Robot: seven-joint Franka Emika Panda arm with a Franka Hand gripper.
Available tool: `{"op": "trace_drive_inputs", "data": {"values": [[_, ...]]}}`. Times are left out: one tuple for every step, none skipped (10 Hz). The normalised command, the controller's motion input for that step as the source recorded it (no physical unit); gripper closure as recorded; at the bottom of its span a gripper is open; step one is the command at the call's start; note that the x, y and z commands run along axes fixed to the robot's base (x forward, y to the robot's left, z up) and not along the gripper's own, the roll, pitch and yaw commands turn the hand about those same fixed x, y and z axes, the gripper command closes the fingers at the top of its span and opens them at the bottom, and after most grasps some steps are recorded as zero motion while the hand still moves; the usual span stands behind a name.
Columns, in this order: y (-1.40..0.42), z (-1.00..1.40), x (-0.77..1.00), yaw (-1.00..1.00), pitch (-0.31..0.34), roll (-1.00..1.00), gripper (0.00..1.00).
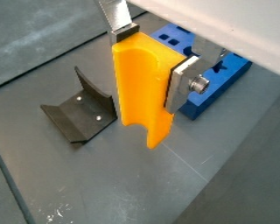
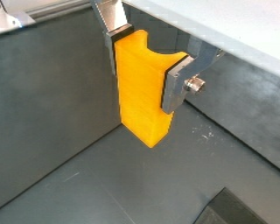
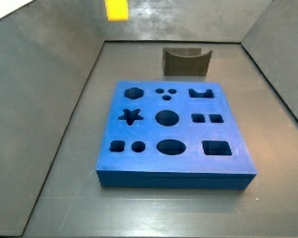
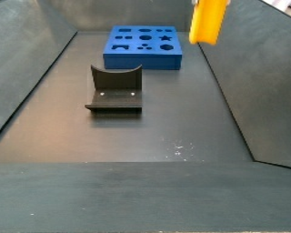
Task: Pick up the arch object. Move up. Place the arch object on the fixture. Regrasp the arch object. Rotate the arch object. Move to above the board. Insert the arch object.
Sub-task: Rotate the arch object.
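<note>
Wrist view: gripper [image 1: 154, 59] clasping smooth arch object [image 1: 145, 92]

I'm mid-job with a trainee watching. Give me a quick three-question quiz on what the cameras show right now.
1. True or false: the arch is resting on the fixture.
2. What does the tool hold? A) nothing B) the arch C) the fixture
3. In a side view, is any cutout of the board filled?

Key:
1. False. The arch hangs in the air, clamped between the fingers, clear of the fixture and the floor.
2. B.
3. No, every cutout looks empty.
</note>
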Motion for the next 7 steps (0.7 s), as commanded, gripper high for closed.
{"op": "trace_drive_inputs", "data": {"values": [[0.0, -1.0, 0.02, 0.03, -0.015, 0.0, 1.0], [0.0, -1.0, 0.02, 0.02, -0.027, -0.01, 1.0], [0.01, -1.0, 0.02, 0.02, -0.034, -0.01, 1.0], [0.01, -1.0, 0.02, 0.02, -0.036, -0.01, 1.0], [0.01, -1.0, 0.02, 0.02, -0.043, -0.02, 1.0], [0.01, -1.0, 0.02, 0.02, -0.045, -0.02, 1.0], [0.01, -1.0, 0.02, 0.02, -0.046, -0.02, 1.0]]}}
